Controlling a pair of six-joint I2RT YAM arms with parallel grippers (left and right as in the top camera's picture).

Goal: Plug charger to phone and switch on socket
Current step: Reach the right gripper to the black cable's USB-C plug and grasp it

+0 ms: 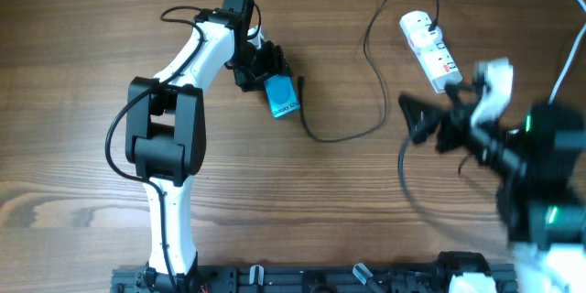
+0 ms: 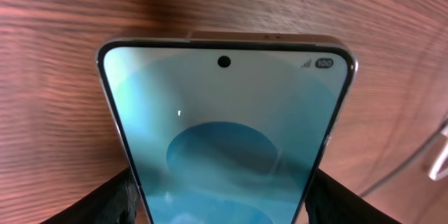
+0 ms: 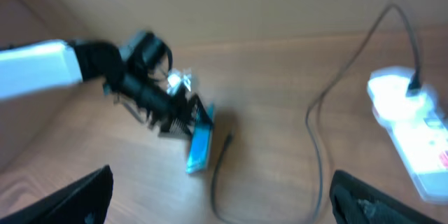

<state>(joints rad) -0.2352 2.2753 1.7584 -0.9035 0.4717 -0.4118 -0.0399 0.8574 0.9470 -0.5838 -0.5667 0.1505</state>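
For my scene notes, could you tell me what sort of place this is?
Likely a robot test bench: a wooden table, two robot arms, and just a phone, power strip and charger cable.

Left wrist view: phone (image 2: pixel 224 140) lower end cut off at bottom edge. Right arm (image 1: pixel 536 151) motion-blurred overhead. Socket (image 3: pixel 413 140) blurred, switch marks unreadable. Charger (image 1: pixel 367 41) tip-to-phone contact too small to tell.

Cyan-blue phone (image 1: pixel 283 98), black charger (image 1: pixel 367 46), white socket (image 1: pixel 428 46), brown wood-grain table (image 1: pixel 73 73).

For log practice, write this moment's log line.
left gripper: holds cyan-screen phone | right gripper: open | thin black charger cable: not in phone
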